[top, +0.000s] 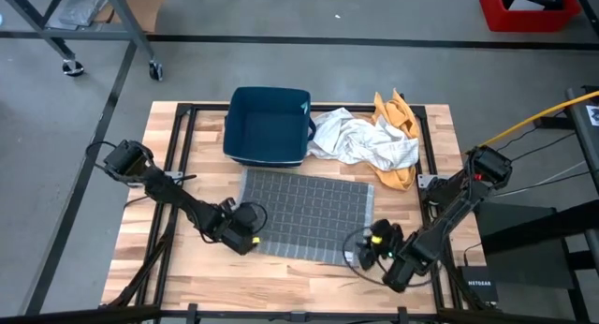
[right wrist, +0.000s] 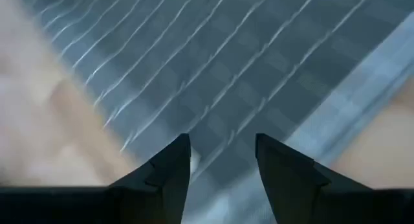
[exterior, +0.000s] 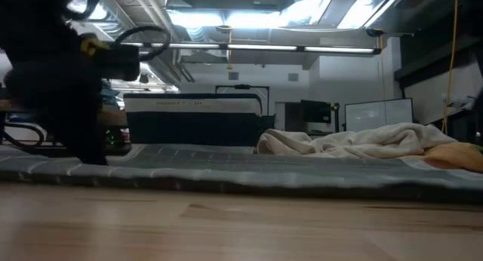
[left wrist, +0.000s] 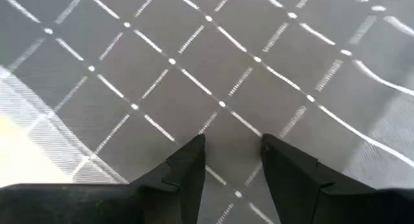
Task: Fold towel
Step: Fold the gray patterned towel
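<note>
A grey towel (top: 309, 210) with a thin white check lies spread flat on the wooden table, its near edge (exterior: 241, 187) running across the low view. My left gripper (top: 253, 228) is open at the towel's near-left corner, with both fingers over the cloth (left wrist: 226, 68) in the left wrist view (left wrist: 233, 146). My right gripper (top: 361, 249) is open at the near-right corner. In its wrist view (right wrist: 223, 146) the fingers stand over the towel's striped border (right wrist: 246, 62), with bare wood on both sides. My left gripper comes at the towel from above, slanting down near its near-left corner (left wrist: 223, 130); I cannot tell whether the fingertips touch the cloth. My right gripper hangs over the near-right corner (right wrist: 213, 136), and I cannot tell whether it touches.
A dark blue bin (top: 267, 125) stands at the table's far edge. Beside it to the right lie a crumpled white cloth (top: 360, 141) and an orange cloth (top: 398, 118). Black frame rails (top: 182, 146) run along the table's sides. Bare wood (top: 299, 277) lies before the towel's near edge.
</note>
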You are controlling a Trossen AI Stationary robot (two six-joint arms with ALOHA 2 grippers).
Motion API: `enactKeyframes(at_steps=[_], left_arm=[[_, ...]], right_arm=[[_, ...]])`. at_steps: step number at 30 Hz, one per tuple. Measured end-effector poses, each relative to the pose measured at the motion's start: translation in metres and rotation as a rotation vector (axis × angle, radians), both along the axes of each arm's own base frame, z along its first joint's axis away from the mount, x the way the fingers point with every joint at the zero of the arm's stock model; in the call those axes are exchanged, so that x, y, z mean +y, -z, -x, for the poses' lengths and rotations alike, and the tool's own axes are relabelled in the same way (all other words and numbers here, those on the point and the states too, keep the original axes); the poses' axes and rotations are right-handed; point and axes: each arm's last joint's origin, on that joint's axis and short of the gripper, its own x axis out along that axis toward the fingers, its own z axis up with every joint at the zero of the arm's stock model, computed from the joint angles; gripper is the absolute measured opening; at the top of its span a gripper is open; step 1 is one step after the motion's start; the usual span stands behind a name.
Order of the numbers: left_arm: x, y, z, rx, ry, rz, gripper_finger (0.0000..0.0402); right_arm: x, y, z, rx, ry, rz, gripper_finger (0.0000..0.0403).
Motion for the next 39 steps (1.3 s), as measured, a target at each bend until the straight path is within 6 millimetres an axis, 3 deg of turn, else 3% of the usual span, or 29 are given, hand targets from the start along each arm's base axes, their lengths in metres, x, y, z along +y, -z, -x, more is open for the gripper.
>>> enactKeyframes(at_steps=[3, 8, 17, 29, 39], left_arm=[[-0.008, -0.008, -0.009, -0.116, 0.031, 0.059, 0.0143], [-0.012, -0.011, -0.013, -0.170, 0.056, 0.095, 0.0143], [-0.011, -0.002, -0.010, -0.104, 0.042, 0.074, 0.0143], [-0.003, 0.010, 0.000, 0.034, -0.042, 0.001, 0.0143], [0.003, 0.012, 0.007, 0.107, -0.054, -0.065, 0.0143]], right_arm=[[-0.019, 0.002, -0.007, 0.115, 0.060, 0.033, 0.0177], [-0.046, 0.004, -0.020, 0.286, 0.064, 0.051, 0.0177], [-0.066, 0.006, -0.038, 0.433, -0.071, -0.049, 0.0177], [-0.045, 0.016, -0.063, 0.313, -0.222, -0.316, 0.0177], [-0.016, 0.035, -0.109, -0.064, -0.318, -0.499, 0.0177]])
